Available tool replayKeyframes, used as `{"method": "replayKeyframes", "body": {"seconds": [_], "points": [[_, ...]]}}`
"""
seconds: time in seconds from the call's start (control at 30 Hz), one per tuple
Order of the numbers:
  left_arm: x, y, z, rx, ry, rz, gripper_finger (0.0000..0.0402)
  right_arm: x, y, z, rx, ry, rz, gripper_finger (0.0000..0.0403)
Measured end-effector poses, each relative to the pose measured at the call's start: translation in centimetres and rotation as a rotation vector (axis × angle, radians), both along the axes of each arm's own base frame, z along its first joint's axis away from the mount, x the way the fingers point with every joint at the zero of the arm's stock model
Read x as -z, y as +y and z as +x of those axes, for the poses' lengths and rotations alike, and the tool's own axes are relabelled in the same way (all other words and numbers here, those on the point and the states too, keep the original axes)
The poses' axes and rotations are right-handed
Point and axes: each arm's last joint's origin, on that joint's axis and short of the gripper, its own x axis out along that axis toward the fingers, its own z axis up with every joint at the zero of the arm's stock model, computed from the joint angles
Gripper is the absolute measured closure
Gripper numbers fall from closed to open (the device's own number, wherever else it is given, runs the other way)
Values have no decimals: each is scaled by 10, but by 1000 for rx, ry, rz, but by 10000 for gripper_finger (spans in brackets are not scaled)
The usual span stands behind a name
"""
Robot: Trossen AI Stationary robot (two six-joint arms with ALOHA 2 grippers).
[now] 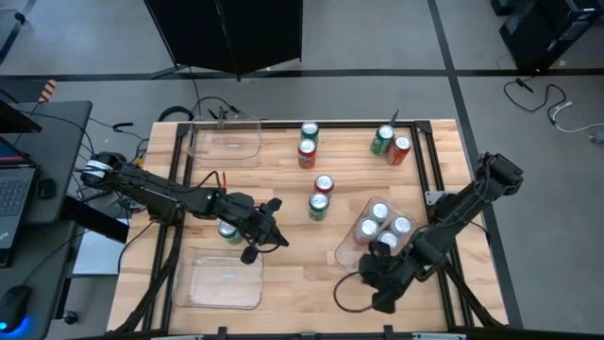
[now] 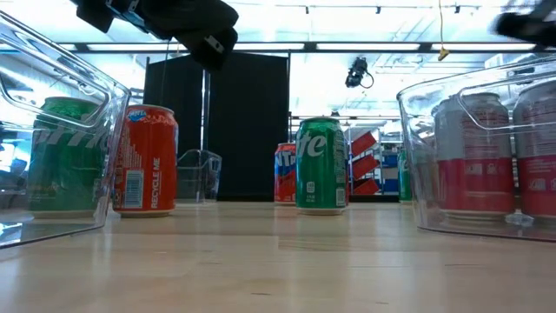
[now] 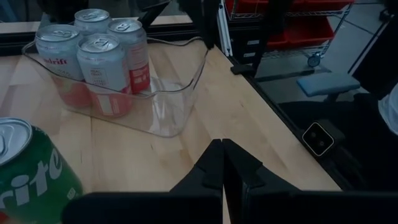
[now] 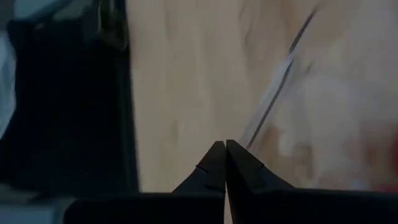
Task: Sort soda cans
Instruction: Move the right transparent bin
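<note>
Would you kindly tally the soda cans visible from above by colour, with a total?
Green cans: 4
Red cans: 3
Silver-white cans: 4, all in one clear tray
Total: 11

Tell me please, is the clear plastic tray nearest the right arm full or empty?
Partly full: the clear plastic tray holds four silver-white cans.

I'm working in what looks like a robotics lab or workshop. My pale wooden worktable [image 1: 311, 274] stands on a grey concrete floor [image 1: 396, 38], with loose cables [image 1: 543, 99] trailing at the far right. A dark desk with a laptop [image 1: 11, 189] sits to the left. Beyond the table I see red metal shelving [image 2: 365, 161], a black panel [image 2: 248, 122] and long ceiling strip lights [image 2: 365, 45].
</note>
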Motion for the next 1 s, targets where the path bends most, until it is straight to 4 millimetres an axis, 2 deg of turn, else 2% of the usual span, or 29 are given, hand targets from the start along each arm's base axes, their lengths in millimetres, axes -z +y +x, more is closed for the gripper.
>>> {"method": "replayKeyframes", "body": {"seconds": [0.2, 0.33, 0.43, 0.6, 0.8, 1.0], "points": [[0, 0, 0, 0, -1, 0, 401, -13, -34, 26, 16, -100, -152, 403], [1, 0, 0, 0, 6, 1, 401, -25, -77, 36, 111, -17, -340, 403], [1, 0, 0, -1, 12, 3, 401, -26, -115, 40, 165, 91, -415, 403], [3, 0, -1, -2, 28, 7, 401, -11, -165, 43, 134, 231, -330, 403], [5, 1, -2, -24, 55, 15, 401, 7, -196, 32, 139, 370, -225, 403], [6, 1, -2, -30, 70, 4, 401, 16, -199, 19, 169, 493, -170, 403]]}}
